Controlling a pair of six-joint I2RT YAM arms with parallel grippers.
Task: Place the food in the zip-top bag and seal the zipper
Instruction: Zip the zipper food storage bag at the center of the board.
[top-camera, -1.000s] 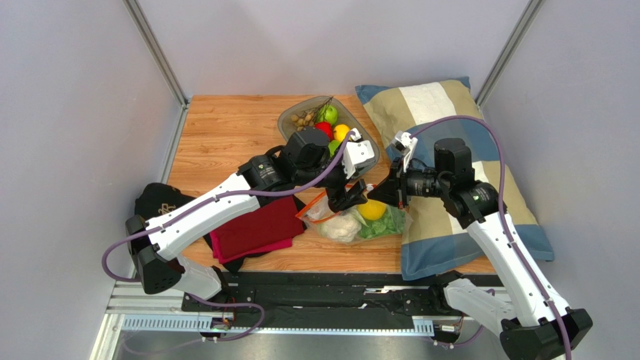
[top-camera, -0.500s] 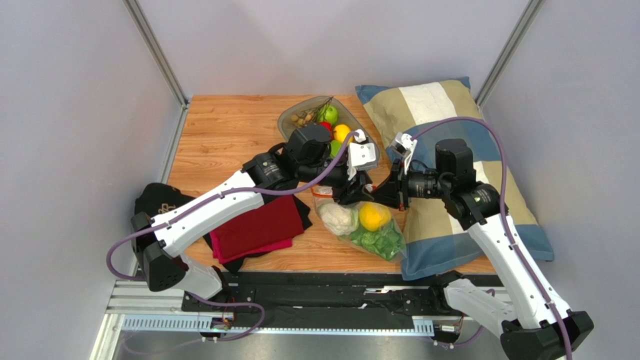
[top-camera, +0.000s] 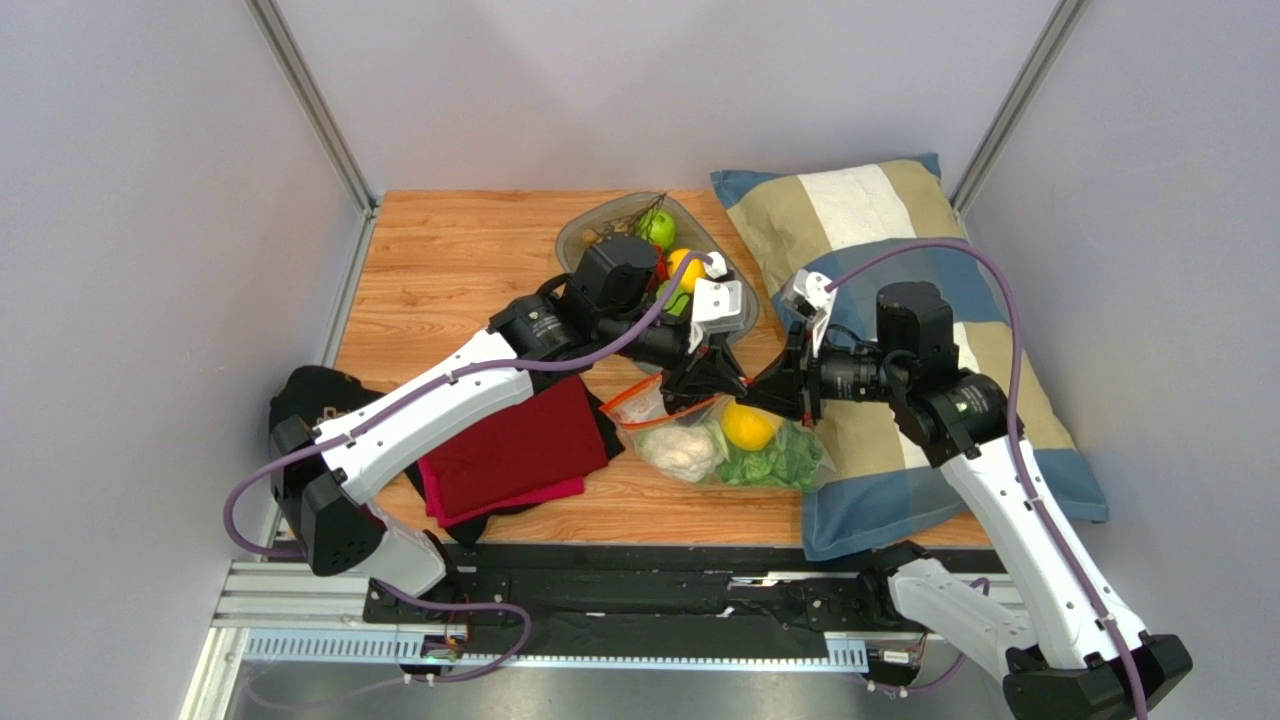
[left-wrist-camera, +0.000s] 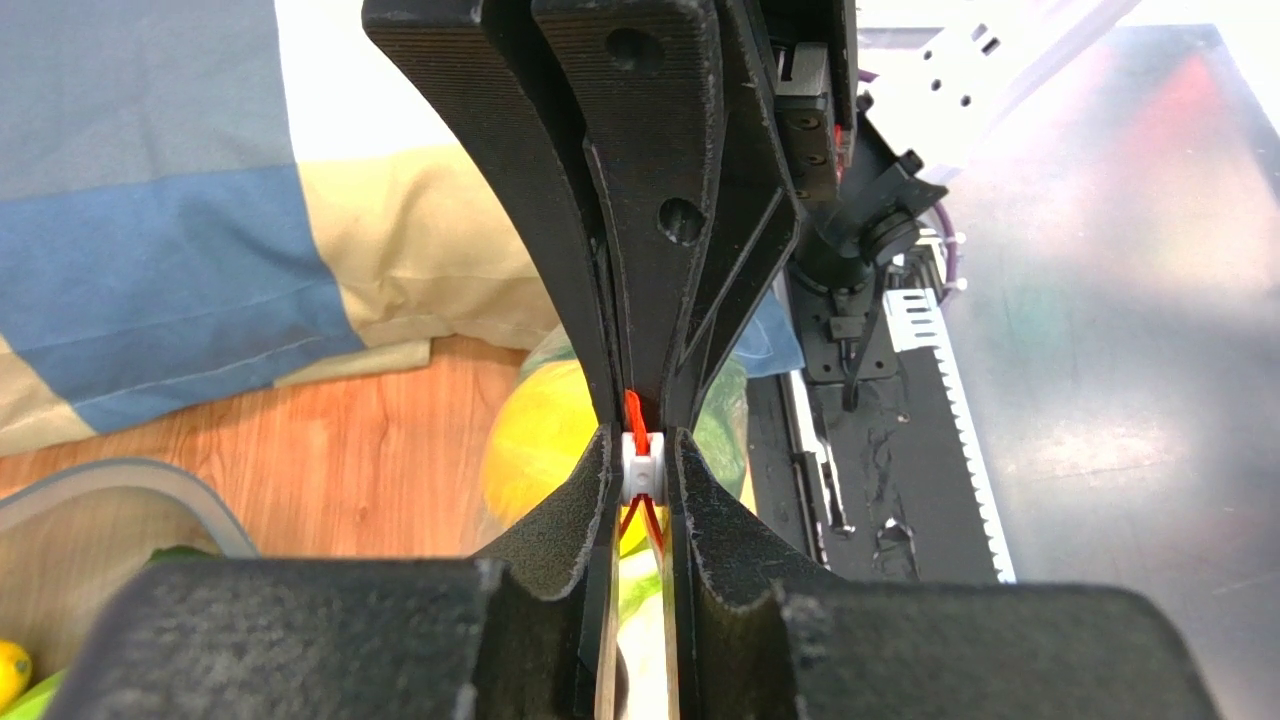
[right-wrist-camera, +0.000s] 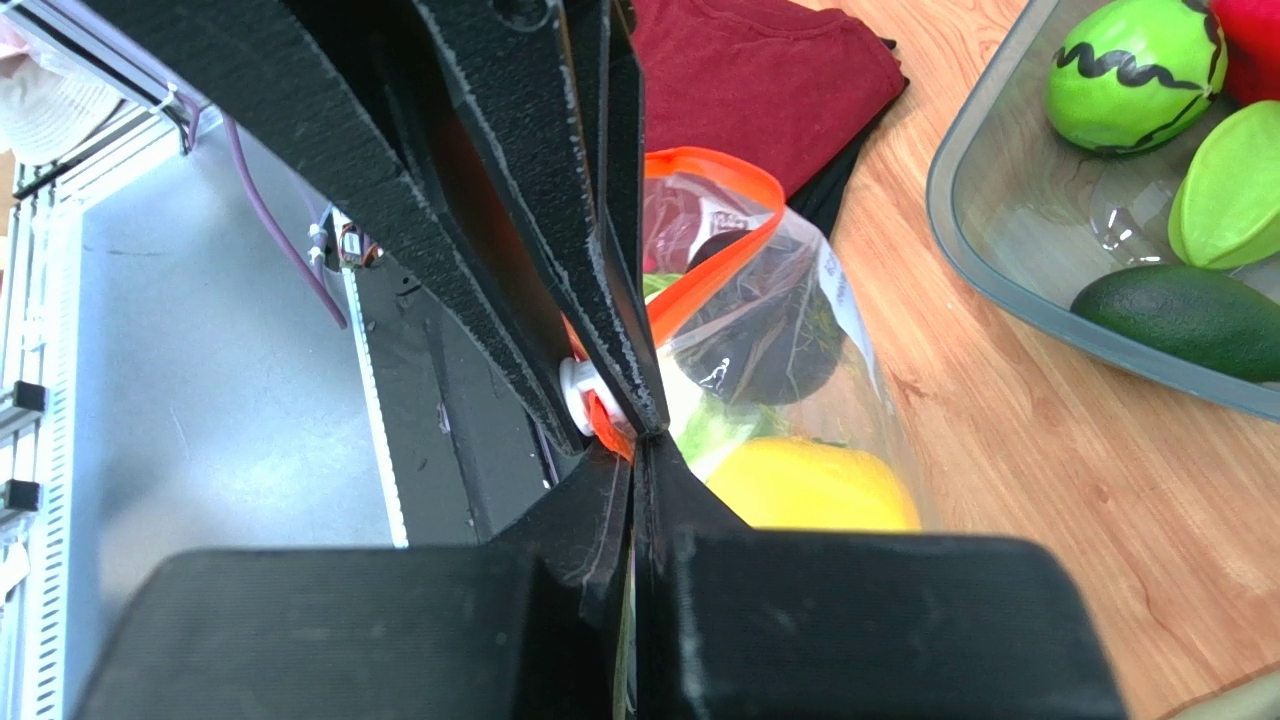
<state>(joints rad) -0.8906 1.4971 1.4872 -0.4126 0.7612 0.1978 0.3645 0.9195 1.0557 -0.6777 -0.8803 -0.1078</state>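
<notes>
The zip-top bag (top-camera: 718, 446) hangs over the wood between both arms. It holds the food: a white cauliflower (top-camera: 679, 452), a yellow fruit (top-camera: 747, 426) and green cabbage (top-camera: 777, 459). My left gripper (top-camera: 703, 387) is shut on the white slider (left-wrist-camera: 642, 468) of the red-orange zipper (right-wrist-camera: 706, 240). My right gripper (top-camera: 756, 393) is shut on the bag's mouth edge right beside that slider (right-wrist-camera: 579, 386). In the left wrist view the left gripper (left-wrist-camera: 643, 450) faces the right one's fingers (left-wrist-camera: 661, 180). The zipper's strip still gapes in a loop beyond the right gripper (right-wrist-camera: 639, 447).
A grey tray (top-camera: 589, 228) at the back holds green fruits (right-wrist-camera: 1135, 68), a red pepper and other pieces. A striped pillow (top-camera: 902, 225) fills the right side. A red cloth (top-camera: 504, 450) lies on a black cloth (top-camera: 308, 402) to the left.
My left gripper has closed onto the zipper's slider. The bag swung down and right, then came back up between the two grippers. The right gripper has stayed shut.
</notes>
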